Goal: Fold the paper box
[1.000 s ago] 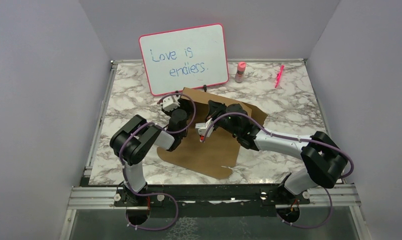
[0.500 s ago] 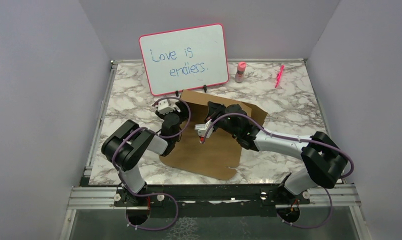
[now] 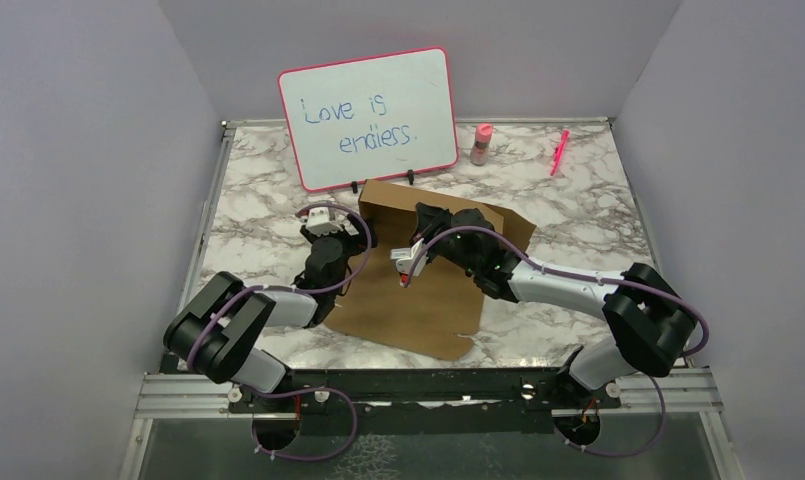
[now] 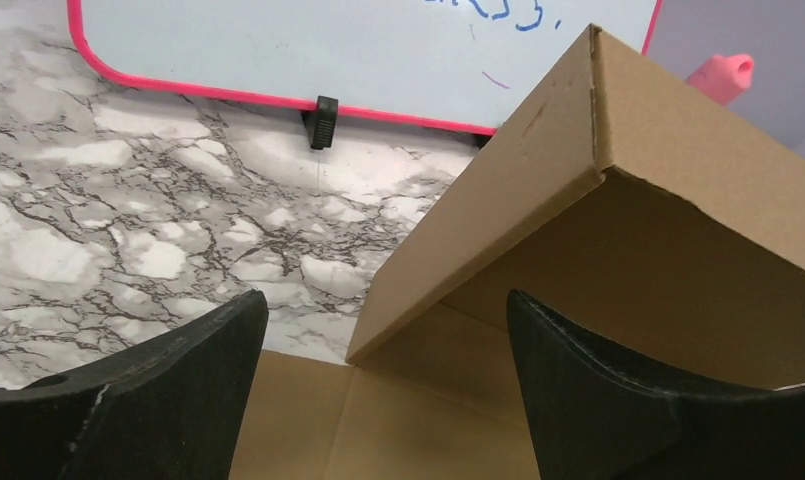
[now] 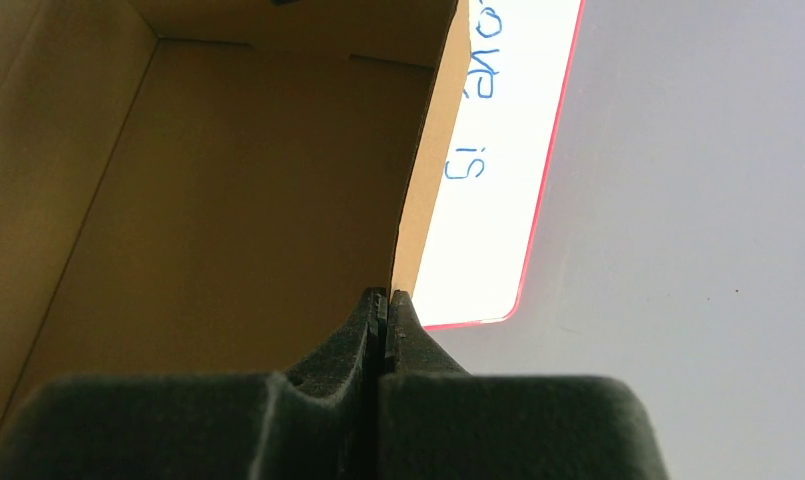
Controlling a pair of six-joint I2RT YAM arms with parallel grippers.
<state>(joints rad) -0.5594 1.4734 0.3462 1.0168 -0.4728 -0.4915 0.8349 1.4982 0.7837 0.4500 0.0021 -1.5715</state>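
Where the left gripper (image 4: 386, 310) hovered: fingers apart, the raised corner of the paper box (image 4: 618, 250) just ahead.
Paper box: on the table (image 3: 578, 195), before the whiteboard (image 3: 368, 115), far wall upright.
The right gripper (image 5: 387, 296): pinched together on one wall's edge.

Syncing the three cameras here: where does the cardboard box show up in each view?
Top external: paper box at the centre of the picture.
Left wrist: right half, raised wall beyond the open left gripper.
Right wrist: left half, edge pinched in the right gripper.
Shared landmark: the pink-framed whiteboard behind it.
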